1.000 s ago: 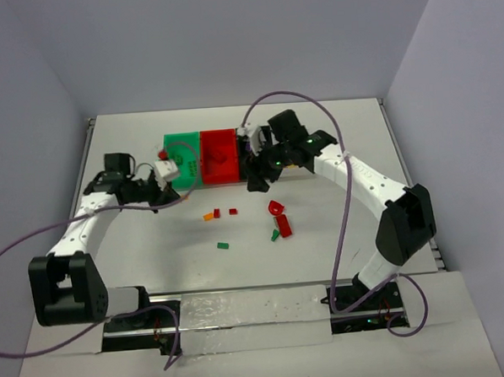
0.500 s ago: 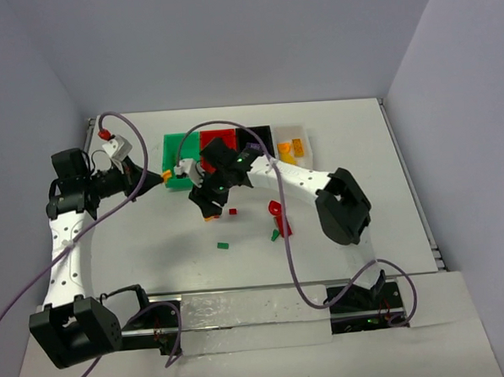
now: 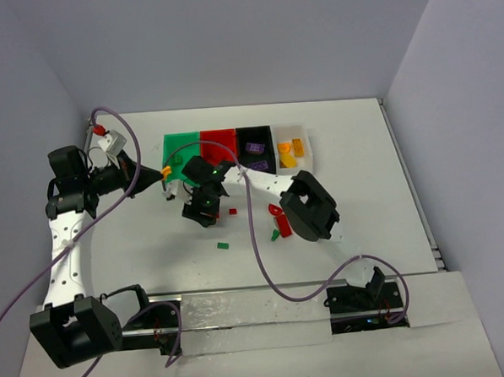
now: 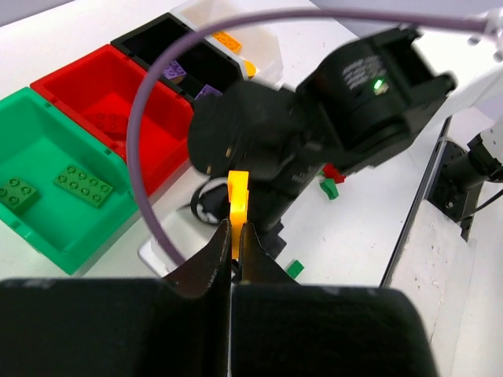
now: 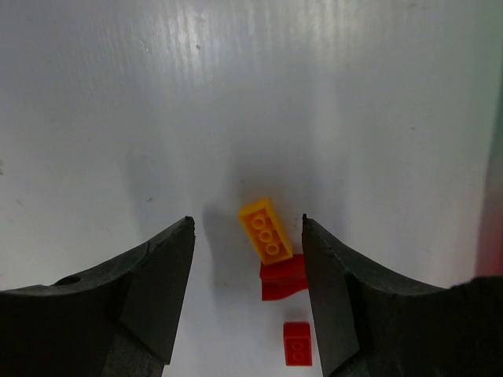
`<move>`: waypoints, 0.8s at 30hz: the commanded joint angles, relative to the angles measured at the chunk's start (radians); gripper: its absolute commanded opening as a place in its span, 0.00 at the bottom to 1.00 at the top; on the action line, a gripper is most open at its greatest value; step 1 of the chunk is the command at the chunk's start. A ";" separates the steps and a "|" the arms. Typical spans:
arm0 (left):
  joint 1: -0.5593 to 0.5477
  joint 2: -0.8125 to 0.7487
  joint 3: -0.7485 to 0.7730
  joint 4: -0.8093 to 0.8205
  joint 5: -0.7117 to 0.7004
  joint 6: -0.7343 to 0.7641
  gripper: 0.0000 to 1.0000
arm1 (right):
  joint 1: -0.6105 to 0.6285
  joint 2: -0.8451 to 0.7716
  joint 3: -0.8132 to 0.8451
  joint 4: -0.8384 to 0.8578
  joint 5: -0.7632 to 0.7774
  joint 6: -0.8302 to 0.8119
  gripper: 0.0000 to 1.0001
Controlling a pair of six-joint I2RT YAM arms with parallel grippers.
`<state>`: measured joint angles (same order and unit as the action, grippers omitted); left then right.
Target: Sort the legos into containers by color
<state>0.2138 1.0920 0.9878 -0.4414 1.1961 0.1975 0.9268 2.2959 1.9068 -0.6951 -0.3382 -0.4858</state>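
Note:
In the left wrist view my left gripper [image 4: 236, 225] is shut on a thin orange-yellow lego [image 4: 237, 196], held off the table left of the green container [image 3: 182, 150]; from above, that gripper [image 3: 161, 173] shows the orange tip. The red [image 3: 218, 146], black [image 3: 256, 148] and clear containers [image 3: 294, 150] follow in a row. My right gripper [image 3: 204, 209] hangs low over the table in front of the green container. Its jaws [image 5: 247, 222] are open around an orange-yellow lego brick [image 5: 266, 229] lying flat. A curved red lego [image 5: 284, 277] touches that brick, and a small red brick [image 5: 297, 343] lies nearer the wrist.
Two green plates [image 4: 82, 184] lie in the green bin [image 4: 47, 236]; purple bricks [image 3: 254, 147] are in the black one, orange ones [image 3: 289, 150] in the clear one. Loose on the table: a red brick [image 3: 233, 211], a green one [image 3: 223, 246], a red-and-green cluster [image 3: 279, 221]. The right arm's cable [image 4: 157, 118] crosses ahead of the left gripper.
The right arm swung from the black bin leftward and down over the loose bricks in front of the green bin. The left arm rose, still holding its orange piece.

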 commanded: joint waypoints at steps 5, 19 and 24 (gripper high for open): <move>-0.001 0.000 0.018 0.055 0.047 -0.025 0.00 | 0.030 0.039 0.031 -0.053 0.060 -0.095 0.64; -0.002 0.005 0.026 0.088 0.034 -0.050 0.00 | 0.029 0.045 -0.026 -0.084 0.067 -0.149 0.22; -0.002 -0.006 0.015 0.176 0.020 -0.148 0.00 | 0.027 -0.017 -0.058 -0.066 0.056 -0.128 0.02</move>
<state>0.2138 1.0950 0.9878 -0.3820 1.2089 0.1399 0.9543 2.3256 1.9054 -0.7318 -0.2846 -0.6197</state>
